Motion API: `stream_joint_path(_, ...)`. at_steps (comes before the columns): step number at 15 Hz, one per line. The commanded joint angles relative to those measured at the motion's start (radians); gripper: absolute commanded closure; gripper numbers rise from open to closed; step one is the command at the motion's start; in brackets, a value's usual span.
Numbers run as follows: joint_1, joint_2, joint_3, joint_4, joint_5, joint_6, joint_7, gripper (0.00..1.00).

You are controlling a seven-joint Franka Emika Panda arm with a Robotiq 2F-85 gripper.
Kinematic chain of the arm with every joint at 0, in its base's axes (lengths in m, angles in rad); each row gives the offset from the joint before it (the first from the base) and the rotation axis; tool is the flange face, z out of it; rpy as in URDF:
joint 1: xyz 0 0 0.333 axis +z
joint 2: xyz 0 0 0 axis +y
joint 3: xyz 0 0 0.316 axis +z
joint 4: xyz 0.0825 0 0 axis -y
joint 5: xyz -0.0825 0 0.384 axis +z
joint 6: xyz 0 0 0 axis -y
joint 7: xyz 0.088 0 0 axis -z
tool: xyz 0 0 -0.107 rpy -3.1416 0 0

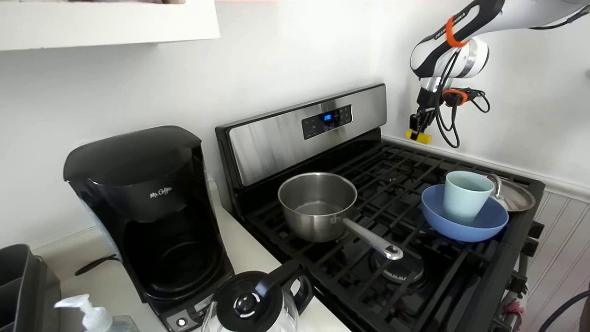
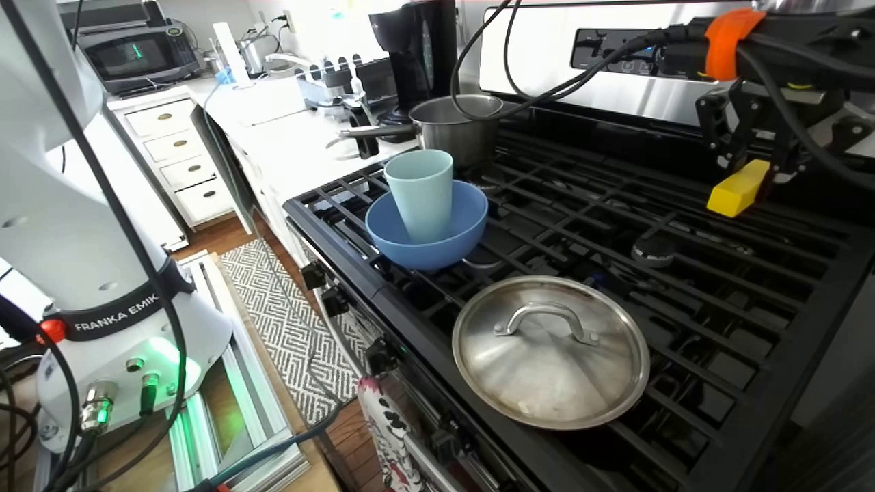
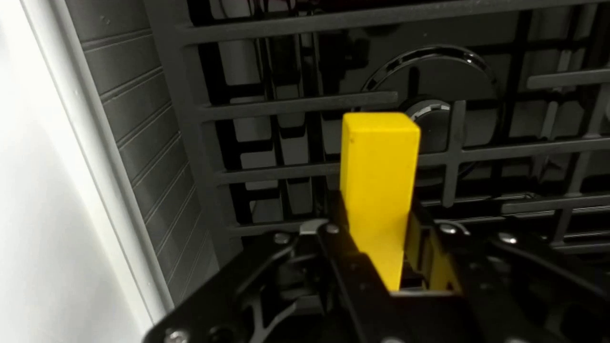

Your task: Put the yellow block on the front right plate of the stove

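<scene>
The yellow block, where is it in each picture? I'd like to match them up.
In an exterior view: yellow block, right of centre, above mid-height.
In an exterior view: yellow block, well right of centre, above mid-height.
In the wrist view: yellow block, right of centre, held in the gripper.
All three show the black-grated stove.

Stove [image 1: 391, 203] from opposite sides in both exterior views

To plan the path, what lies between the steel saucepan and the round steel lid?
In an exterior view, a round blue bowl holding a light blue cup lies between them.
</scene>
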Motion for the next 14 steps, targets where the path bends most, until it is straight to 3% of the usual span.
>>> stream_joint_path(1,-0.029,0.041,0.049,0.026,-0.013,0.031,-0.074,0.92)
stream_joint_path(7,-0.029,0.111,0.052,0.090,-0.062,-0.002,-0.139,0.92)
stream_joint_path(14,-0.053,0.229,0.079,0.247,-0.051,-0.051,-0.148,0.92)
